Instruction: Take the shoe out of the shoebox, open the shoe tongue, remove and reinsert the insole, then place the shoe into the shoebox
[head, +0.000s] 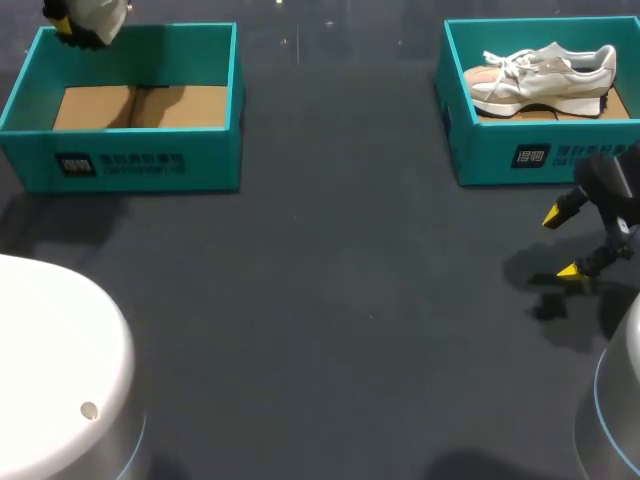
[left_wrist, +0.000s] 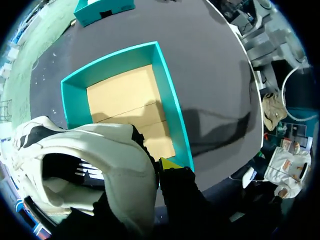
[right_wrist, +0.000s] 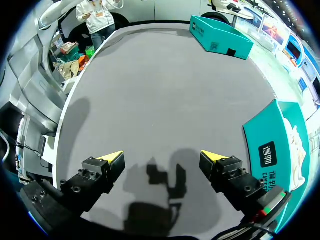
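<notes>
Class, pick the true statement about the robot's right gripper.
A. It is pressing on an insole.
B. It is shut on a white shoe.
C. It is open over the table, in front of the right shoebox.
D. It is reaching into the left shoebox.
C: the right gripper has its yellow tips wide apart over the table, just in front of the right shoebox, holding nothing.
</notes>
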